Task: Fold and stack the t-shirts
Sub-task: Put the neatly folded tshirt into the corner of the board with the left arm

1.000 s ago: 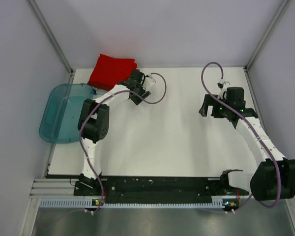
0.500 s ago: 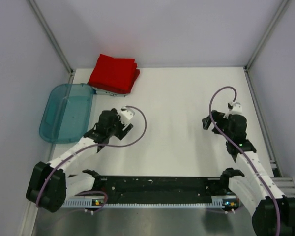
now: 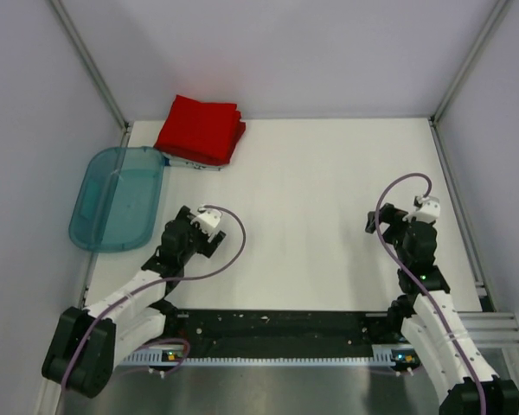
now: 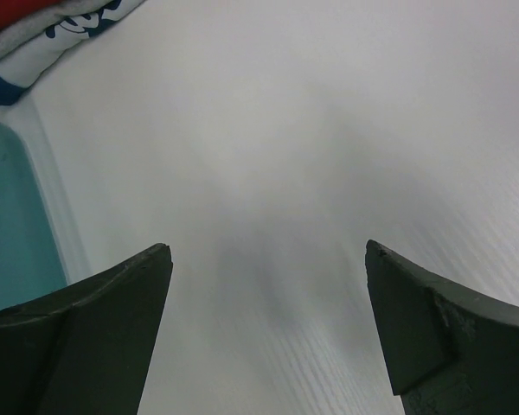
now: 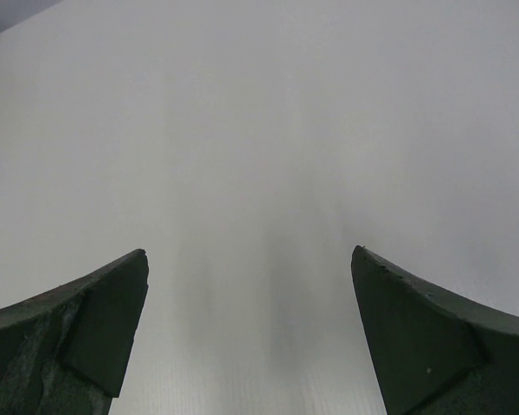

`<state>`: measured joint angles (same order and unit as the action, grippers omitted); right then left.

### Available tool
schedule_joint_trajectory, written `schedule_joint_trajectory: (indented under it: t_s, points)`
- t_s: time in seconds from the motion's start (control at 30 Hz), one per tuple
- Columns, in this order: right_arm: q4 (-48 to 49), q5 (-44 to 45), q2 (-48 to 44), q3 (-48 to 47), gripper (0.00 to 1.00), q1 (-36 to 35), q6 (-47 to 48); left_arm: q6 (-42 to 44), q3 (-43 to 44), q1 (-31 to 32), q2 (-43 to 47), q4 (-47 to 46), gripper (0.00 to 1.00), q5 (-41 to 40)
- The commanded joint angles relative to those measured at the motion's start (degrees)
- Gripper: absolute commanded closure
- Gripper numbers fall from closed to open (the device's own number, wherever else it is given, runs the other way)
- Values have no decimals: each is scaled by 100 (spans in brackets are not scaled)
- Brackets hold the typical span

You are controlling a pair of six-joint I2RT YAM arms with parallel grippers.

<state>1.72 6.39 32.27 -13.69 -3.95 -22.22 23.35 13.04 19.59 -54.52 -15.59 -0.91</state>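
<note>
A folded stack of red t-shirts (image 3: 201,128) lies at the table's far left corner, on top of a white and blue printed fabric (image 3: 187,161). A sliver of the red stack (image 4: 9,10) and the printed fabric (image 4: 65,39) show at the top left of the left wrist view. My left gripper (image 3: 199,228) is open and empty over bare table, well short of the stack; in its wrist view the left gripper (image 4: 268,251) has its jaws wide apart. My right gripper (image 3: 393,218) is open and empty at the right, and the right gripper (image 5: 249,252) sees only bare table.
A translucent teal tub (image 3: 117,197) sits at the table's left edge, overhanging it, next to my left arm; the tub (image 4: 13,225) also shows at the left of the left wrist view. Grey walls and metal frame posts surround the white table (image 3: 329,173).
My left arm has drawn back from the red stack toward the near left. My right arm has drawn back toward the near edge. Both grippers stay open; the stack has not moved.
</note>
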Motion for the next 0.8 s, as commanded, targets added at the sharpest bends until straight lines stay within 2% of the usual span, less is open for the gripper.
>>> schedule_joint_trajectory:
  t_s: [0.0,0.77]
  points:
    - [268,231,-46,16,1,17,-98,-278,67,-17,-155,-497,3,-260]
    - [171,222,-37,-2,1,17,-151,-436,129,-17,-234,-471,4,-480]
